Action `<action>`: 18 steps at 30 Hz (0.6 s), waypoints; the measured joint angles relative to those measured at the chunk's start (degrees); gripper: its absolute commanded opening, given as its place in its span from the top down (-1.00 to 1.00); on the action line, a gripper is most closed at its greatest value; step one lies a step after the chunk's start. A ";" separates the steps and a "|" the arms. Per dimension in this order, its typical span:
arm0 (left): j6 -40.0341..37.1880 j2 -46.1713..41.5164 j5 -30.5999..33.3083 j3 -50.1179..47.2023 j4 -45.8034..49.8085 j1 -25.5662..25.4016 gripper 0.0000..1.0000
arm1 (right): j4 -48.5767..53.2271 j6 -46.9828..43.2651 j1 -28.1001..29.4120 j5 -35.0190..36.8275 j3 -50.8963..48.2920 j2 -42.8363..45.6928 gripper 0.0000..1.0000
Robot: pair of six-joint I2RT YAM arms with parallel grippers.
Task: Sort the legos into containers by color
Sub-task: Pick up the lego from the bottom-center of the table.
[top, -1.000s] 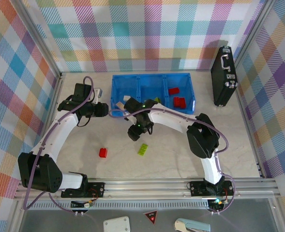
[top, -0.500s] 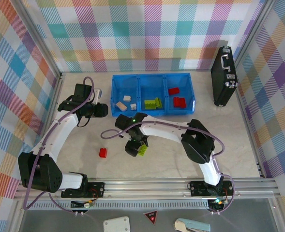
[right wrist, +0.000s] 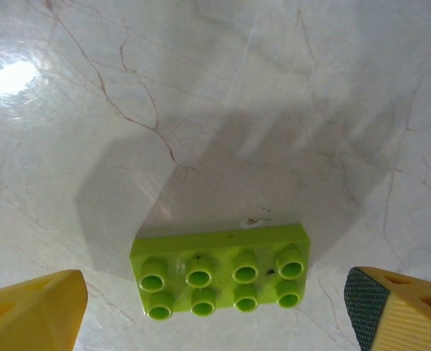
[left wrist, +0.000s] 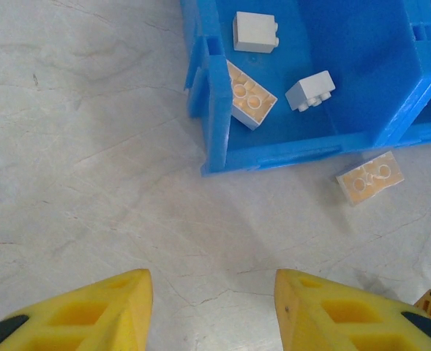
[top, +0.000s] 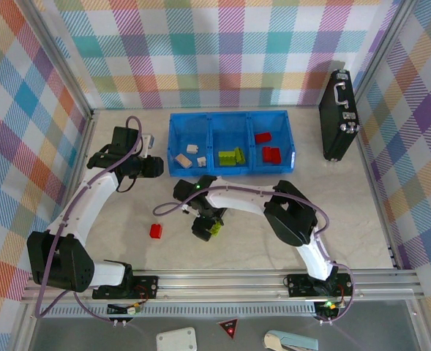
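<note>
You are straddling the lime green studded plastic brick (right wrist: 219,272), low in the right wrist frame, with your right gripper (right wrist: 214,314), jaws spread wide; closing squarely on its short ends is likely coming next.

There were four pale bricks (left wrist: 255,33), one loose green brick (right wrist: 221,272), one loose red brick (top: 156,230), one blue bin (top: 230,115) and one black case (top: 337,121).

right fingers (right wrist: 32,311): cropped by the frame's 7 and 5 o'clock corners
left fingers (left wrist: 105,314): cut off at the 6 o'clock edge
lime green brick (top: 216,229): from above, mostly under the right fingers — studs too small to tell
blue bin (left wrist: 215,110): the left wrist view crops it at 12 and 3 o'clock
</note>
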State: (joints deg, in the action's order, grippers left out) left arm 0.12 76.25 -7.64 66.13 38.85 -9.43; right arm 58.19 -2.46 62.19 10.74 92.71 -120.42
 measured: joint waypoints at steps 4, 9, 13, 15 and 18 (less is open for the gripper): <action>0.00 -0.15 0.00 0.00 0.02 0.00 0.07 | -0.02 -0.02 0.15 0.17 -0.33 -1.05 -0.79; 0.00 -0.15 0.00 0.00 0.02 0.00 0.07 | 0.07 -0.22 0.15 0.17 -1.01 -1.20 -0.71; 0.00 -0.15 0.00 0.00 0.00 0.00 0.07 | 0.13 -0.44 0.15 -0.13 -1.11 -1.73 -0.64; 0.00 -0.15 0.00 0.00 0.00 0.00 0.08 | 0.15 -0.48 0.15 -0.33 -1.11 -1.73 -0.60; 0.00 -0.15 0.00 0.00 0.00 0.00 0.08 | 0.15 -0.66 0.15 -0.76 -1.11 -1.75 -0.53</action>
State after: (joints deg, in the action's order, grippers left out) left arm 0.12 76.09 -7.64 66.13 38.85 -9.43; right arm 58.35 -3.11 62.35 9.98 91.59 -122.17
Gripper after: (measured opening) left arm 0.462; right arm 0.785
